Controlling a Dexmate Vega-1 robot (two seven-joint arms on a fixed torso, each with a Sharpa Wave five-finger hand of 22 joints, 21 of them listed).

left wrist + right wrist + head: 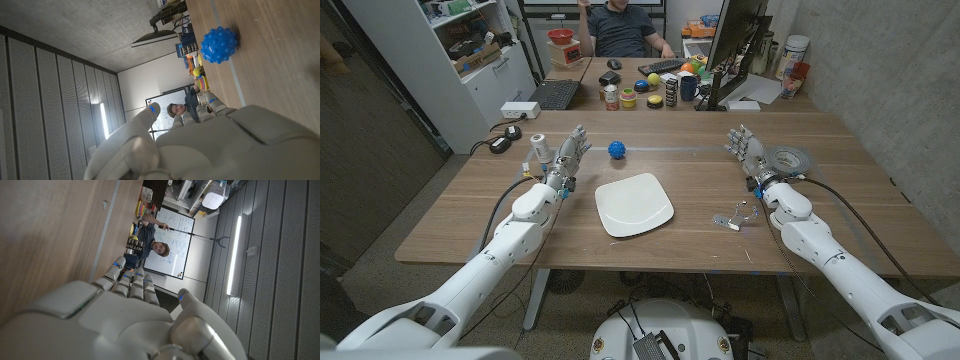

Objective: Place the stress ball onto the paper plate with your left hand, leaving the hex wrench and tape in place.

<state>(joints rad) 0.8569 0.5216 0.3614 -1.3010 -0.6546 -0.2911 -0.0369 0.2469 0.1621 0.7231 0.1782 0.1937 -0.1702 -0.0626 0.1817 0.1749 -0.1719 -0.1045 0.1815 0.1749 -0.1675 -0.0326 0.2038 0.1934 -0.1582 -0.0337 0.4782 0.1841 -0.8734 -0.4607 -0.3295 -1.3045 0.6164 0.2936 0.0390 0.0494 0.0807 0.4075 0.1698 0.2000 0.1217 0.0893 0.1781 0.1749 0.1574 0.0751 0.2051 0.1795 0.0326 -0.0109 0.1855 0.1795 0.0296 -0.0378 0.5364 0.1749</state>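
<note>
A long wooden table (840, 215) stands on grey carpet, with a second desk (620, 75) butted against its far end, crowded with a laptop (555, 94), a keyboard (661, 66) and a dark monitor (735, 45). A person (625, 28) sits behind it. White shelving (470, 50) lines one side, a whiteboard (175, 242) and a strip light (234, 255) show beyond.

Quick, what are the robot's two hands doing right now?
Left hand: open, holding nothing.
Right hand: open, holding nothing.
</note>
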